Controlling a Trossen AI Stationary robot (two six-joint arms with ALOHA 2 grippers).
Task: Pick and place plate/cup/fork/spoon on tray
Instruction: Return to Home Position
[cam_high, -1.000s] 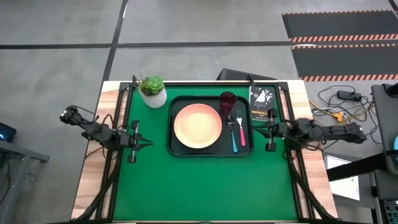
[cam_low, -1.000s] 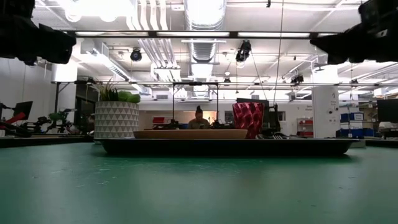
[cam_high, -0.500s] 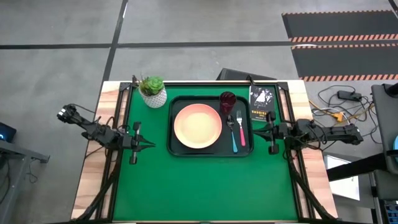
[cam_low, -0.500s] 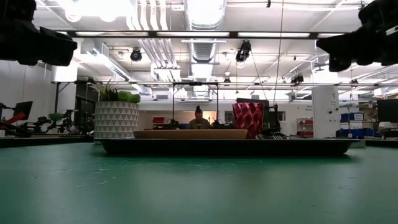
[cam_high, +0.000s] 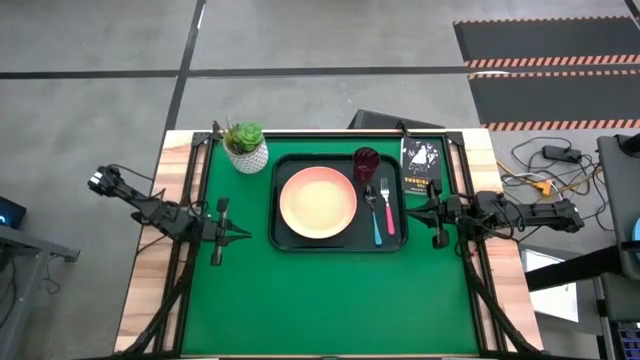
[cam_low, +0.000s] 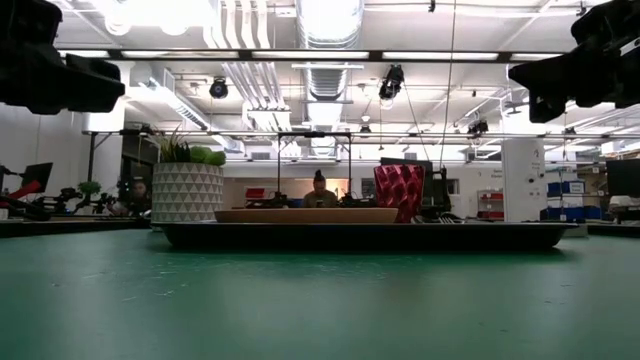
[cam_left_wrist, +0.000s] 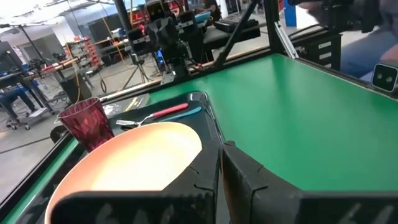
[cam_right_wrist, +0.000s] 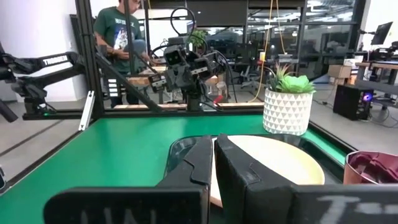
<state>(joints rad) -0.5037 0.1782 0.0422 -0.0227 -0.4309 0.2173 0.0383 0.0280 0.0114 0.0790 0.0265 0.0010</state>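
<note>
With plate, cup, fork and spoon on the tray, left gripper and right gripper, jaws pressed together, flanked it and sank slightly, staying above the table.

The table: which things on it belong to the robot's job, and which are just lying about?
Part of the job: tray, plate, cup, fork, spoon.
Just lying about: potted plant, black booklet.
</note>
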